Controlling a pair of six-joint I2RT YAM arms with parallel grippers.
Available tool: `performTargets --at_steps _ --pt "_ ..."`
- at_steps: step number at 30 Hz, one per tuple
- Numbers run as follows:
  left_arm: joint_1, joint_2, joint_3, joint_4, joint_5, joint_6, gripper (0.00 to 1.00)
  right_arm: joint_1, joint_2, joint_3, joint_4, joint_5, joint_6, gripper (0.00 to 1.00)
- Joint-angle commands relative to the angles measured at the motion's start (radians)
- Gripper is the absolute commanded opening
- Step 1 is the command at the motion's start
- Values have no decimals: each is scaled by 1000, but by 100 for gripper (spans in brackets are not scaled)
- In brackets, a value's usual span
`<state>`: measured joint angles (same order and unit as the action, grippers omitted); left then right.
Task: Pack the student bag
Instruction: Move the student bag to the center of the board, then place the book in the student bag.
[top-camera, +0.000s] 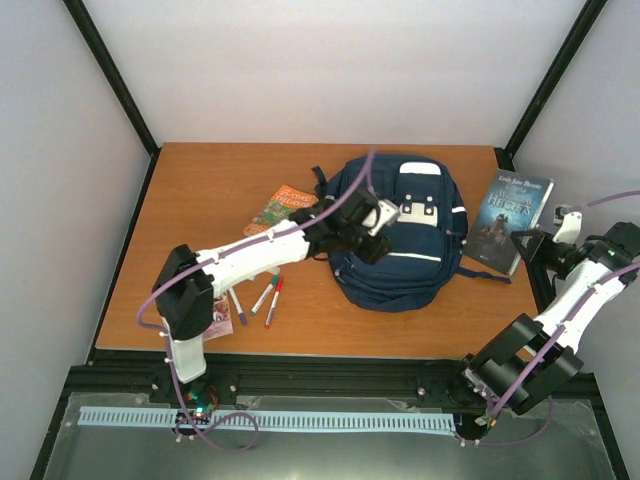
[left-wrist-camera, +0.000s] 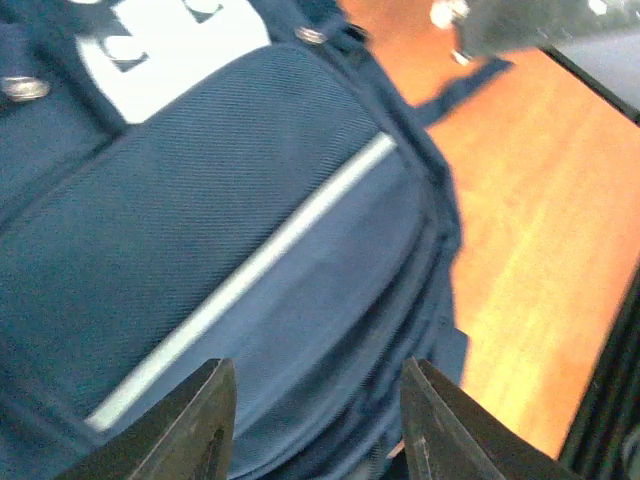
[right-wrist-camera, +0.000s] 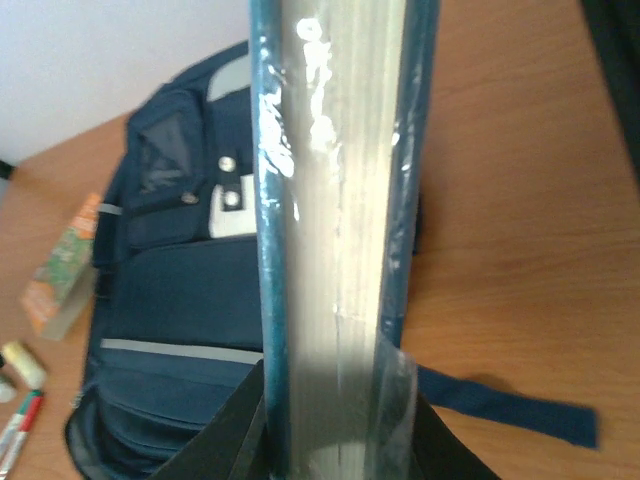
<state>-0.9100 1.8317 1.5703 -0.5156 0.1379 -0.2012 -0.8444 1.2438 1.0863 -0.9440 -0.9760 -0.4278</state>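
Left hand (left-wrist-camera: 318, 405), half open and empty, hovers over the soft, floppy bag (top-camera: 420, 270), likely best pinched at a zip edge; right hand (right-wrist-camera: 333, 435) clamps a book (top-camera: 512, 212).

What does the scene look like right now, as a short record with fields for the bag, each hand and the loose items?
bag: student bag lying front up on the table
left hand: left hand open over the bag's front, holding nothing
right hand: right hand shut on the dark book, right of the bag
loose items: orange book and markers, left of the bag
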Motion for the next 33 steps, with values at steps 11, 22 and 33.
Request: performTargets --at_steps 11,22,33 --pt "-200 323 316 -222 -8 170 39 -113 57 115 -216 54 -256 3" --pt "-204 428 358 -218 -35 131 40 -120 83 93 -208 28 -254 3" --pt "-202 529 473 -201 -146 61 36 -120 46 41 -215 35 -277 3"
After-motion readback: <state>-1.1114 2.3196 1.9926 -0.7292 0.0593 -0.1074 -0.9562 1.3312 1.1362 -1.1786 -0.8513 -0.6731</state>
